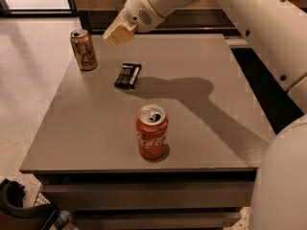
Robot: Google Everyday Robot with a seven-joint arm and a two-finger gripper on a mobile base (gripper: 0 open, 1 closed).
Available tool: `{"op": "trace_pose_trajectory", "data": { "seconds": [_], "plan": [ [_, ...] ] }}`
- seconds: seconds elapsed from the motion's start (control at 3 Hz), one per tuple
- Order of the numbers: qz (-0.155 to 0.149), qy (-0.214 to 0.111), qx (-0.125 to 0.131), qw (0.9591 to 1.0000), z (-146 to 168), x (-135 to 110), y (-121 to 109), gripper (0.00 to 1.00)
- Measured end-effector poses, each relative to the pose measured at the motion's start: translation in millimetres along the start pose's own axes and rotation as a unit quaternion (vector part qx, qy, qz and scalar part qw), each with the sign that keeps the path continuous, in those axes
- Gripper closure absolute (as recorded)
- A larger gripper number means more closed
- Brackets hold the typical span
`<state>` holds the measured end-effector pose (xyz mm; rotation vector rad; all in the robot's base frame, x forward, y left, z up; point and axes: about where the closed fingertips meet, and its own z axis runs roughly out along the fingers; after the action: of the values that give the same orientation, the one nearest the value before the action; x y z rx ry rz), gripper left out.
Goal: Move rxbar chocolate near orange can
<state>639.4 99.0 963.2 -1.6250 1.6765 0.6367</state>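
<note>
The rxbar chocolate (128, 75) is a flat black bar with white lettering, lying on the grey table (201, 128) left of centre. The orange can (83, 49) stands upright near the table's back left corner, a short way up and left of the bar. My gripper (118, 33) hangs above the table's back part, between the can and the bar and higher than both. It touches neither. Its cream-coloured tip points down and left.
A red Coca-Cola can (152, 132) stands upright near the table's front middle. My white arm (249, 23) crosses the upper right of the view and casts a shadow on the table. A dark object (19, 207) sits on the floor at lower left.
</note>
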Motion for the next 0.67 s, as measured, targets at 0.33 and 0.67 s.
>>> {"op": "trace_pose_trajectory", "data": {
  "seconds": [0.33, 0.67],
  "plan": [
    [0.0, 0.0, -0.002, 1.0, 2.4, -0.5, 0.8, 0.38],
    [-0.001, 0.0, -0.004, 1.0, 4.7, -1.0, 1.7, 0.15]
  ]
}}
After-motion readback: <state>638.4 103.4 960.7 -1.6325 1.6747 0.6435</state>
